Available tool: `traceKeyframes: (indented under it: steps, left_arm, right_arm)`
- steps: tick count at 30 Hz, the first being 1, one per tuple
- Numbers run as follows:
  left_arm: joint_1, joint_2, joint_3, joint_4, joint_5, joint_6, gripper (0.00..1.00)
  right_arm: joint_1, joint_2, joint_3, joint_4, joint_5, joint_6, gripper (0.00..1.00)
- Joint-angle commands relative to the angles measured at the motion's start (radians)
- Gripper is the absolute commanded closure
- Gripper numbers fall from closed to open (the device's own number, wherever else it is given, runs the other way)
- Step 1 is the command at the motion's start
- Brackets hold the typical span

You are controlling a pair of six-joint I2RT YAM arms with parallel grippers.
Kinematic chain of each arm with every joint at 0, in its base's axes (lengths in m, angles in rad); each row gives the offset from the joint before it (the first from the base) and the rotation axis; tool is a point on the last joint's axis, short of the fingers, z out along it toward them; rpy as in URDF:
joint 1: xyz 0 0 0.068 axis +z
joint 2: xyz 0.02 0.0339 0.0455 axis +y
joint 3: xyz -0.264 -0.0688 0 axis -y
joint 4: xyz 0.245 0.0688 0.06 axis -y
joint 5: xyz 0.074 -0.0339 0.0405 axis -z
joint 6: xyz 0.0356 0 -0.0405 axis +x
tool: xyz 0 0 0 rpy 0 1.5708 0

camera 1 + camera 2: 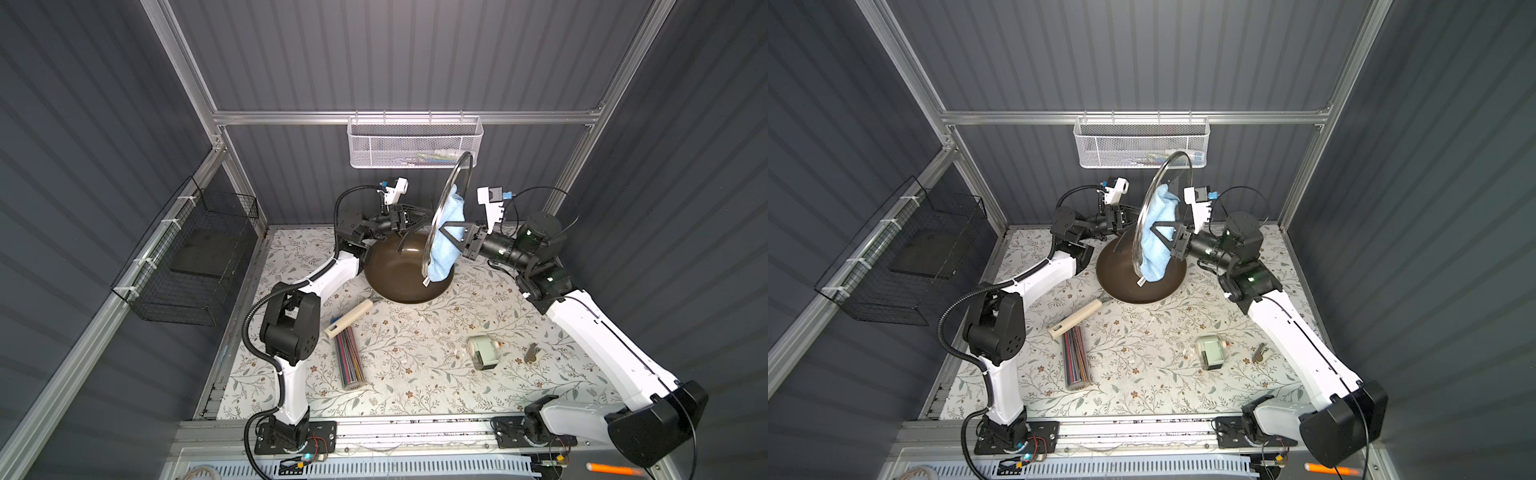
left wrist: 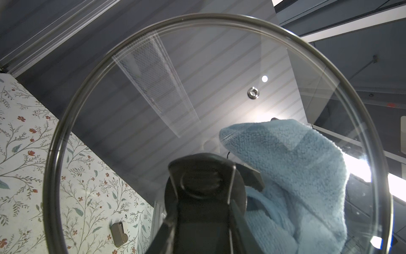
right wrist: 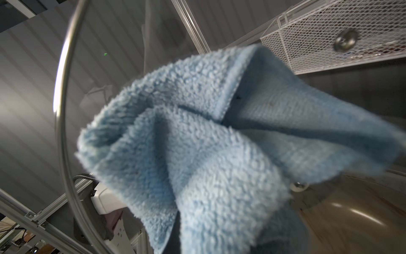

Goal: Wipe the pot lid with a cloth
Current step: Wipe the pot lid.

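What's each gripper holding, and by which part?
Left gripper: the round clear glass pot lid, by its black centre handle. Right gripper: the light blue terry cloth, pinched in a bunched fold; exact spot hidden.

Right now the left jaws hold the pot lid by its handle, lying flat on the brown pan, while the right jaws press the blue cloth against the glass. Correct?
Not flat: both top views show the pot lid held up on edge over the brown pan. The rest stands: left jaws on its handle, right jaws pressing the blue cloth against the glass.
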Motion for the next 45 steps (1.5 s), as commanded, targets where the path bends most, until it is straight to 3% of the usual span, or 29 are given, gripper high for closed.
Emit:
traceKeyframes:
  steps: [1, 14, 27, 45]
  left_arm:
    - [0.002, -0.043, 0.052, 0.133, -0.030, -0.018, 1.00]
    - [-0.061, -0.048, 0.053, 0.168, 0.040, -0.031, 1.00]
    - [-0.069, -0.077, 0.061, 0.287, 0.056, -0.101, 1.00]
    - [-0.067, -0.057, 0.202, 0.248, -0.001, -0.070, 1.00]
  right_arm:
    - [0.030, 0.020, 0.052, 0.089, -0.017, -0.007, 1.00]
    - [0.018, 0.106, 0.225, 0.098, 0.126, -0.166, 1.00]
    - [-0.121, 0.237, 0.284, 0.125, 0.174, -0.109, 1.00]
    - [-0.169, 0.284, 0.142, 0.064, 0.196, -0.101, 1.00]
